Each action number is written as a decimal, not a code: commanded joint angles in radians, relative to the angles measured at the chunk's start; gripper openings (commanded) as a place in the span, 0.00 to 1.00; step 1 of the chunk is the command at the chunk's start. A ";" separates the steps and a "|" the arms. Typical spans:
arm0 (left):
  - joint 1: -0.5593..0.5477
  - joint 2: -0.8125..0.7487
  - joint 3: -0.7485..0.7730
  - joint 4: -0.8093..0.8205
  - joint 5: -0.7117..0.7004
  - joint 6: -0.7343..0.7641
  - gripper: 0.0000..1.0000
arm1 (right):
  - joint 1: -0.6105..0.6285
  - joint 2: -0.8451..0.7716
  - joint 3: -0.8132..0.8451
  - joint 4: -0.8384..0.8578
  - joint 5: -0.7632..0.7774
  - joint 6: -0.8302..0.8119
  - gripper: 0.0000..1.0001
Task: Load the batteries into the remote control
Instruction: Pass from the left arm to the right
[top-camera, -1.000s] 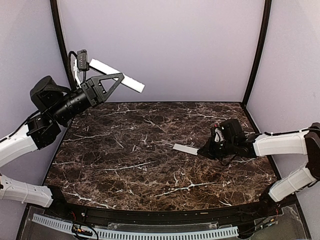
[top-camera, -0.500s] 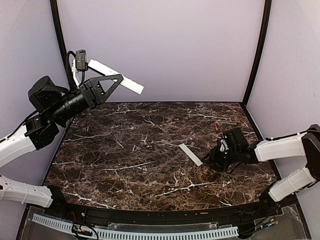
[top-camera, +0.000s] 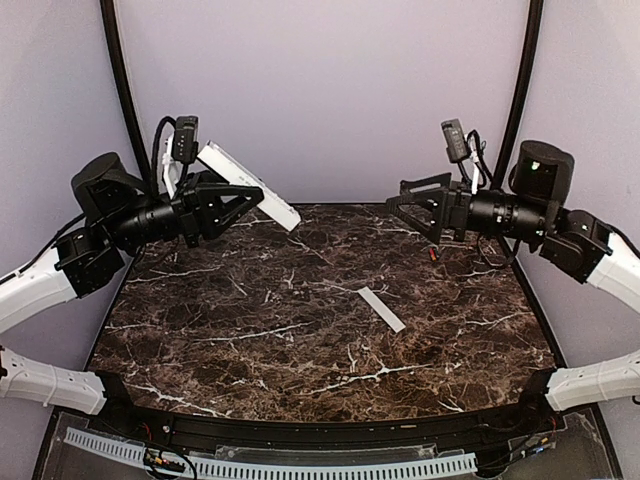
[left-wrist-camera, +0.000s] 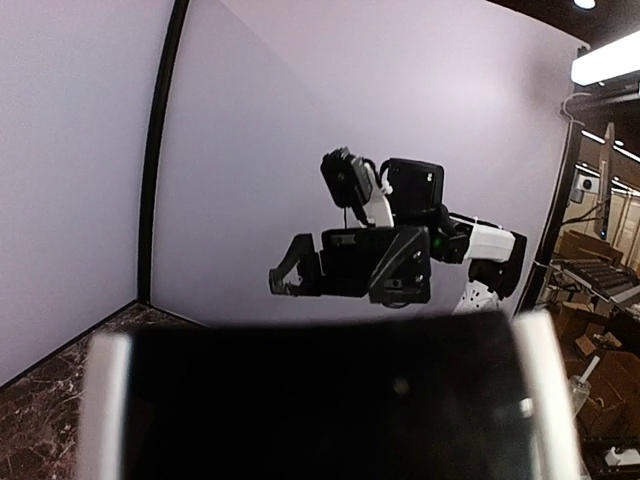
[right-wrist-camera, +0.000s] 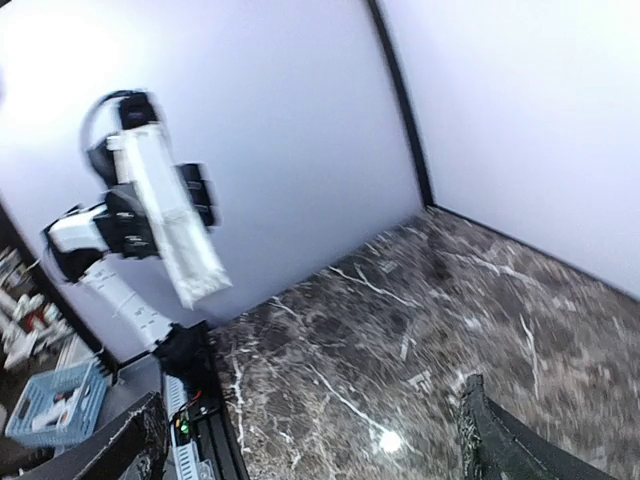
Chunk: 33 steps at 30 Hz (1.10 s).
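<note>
While nothing yet shows a cell seated in the remote, I judge the task to be in its early part: the casing is opened and lifted, and the loading itself is all ahead of me.

Across the dark marbled table both of my arms are raised well clear of the surface, reaching toward each other from opposite sides. My left arm angles up from the left edge with its wrist near the back wall. My right arm comes in high from the right, forearm roughly level, pointing at the left one.

My left end effector is pinching the remote control, which hangs in the air as a slanted white bar, its lower end toward the table's middle. I cannot tell whether its recess is empty.

My right end effector is spread wide and carries nothing; its fingers sit far apart at the edges of the right wrist view.

The cover strip lies flat on the table, right of centre. Beyond it, just under my right wrist, a small red speck looks like one of the batteries; I cannot find the other.
</note>
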 joint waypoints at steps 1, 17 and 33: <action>-0.020 -0.015 -0.011 0.015 0.218 0.151 0.00 | 0.119 0.093 0.123 0.014 -0.187 -0.249 0.97; -0.109 0.006 -0.002 -0.113 0.245 0.343 0.00 | 0.361 0.421 0.449 -0.162 -0.136 -0.497 0.69; -0.115 0.024 0.008 -0.114 0.166 0.332 0.00 | 0.385 0.462 0.463 -0.198 -0.084 -0.507 0.34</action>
